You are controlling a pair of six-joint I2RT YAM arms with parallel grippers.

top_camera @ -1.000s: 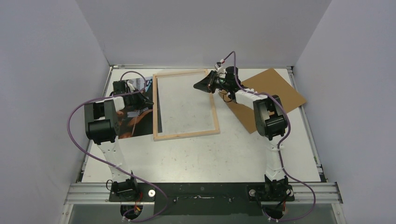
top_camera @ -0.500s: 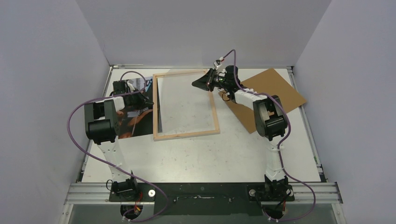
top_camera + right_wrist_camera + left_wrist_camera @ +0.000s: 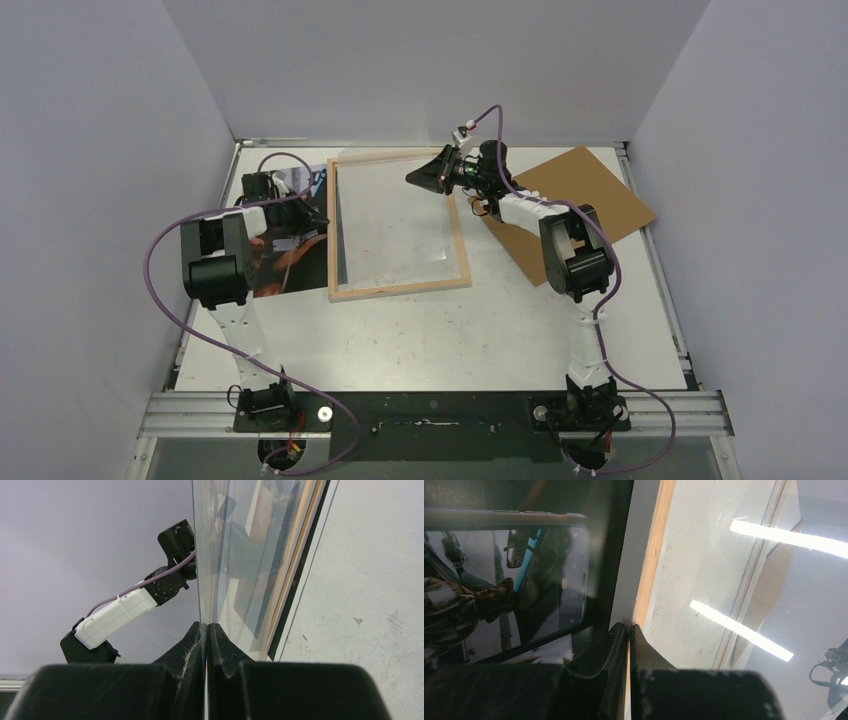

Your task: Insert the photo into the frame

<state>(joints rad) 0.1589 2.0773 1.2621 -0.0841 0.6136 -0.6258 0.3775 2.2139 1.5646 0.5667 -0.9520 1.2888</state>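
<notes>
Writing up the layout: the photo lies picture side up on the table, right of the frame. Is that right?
Not quite. The photo does lie picture side up on the table, but left of the frame, not right of it. The top view shows this. What lies right of the frame is the brown board.

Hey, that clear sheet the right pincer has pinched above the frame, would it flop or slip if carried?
Probably stiff: the clear sheet shows a straight edge though pinched partway along one edge by the right pincer. Likely slippery: glossy, mirroring lights. Thin, so perhaps fragile.
</notes>
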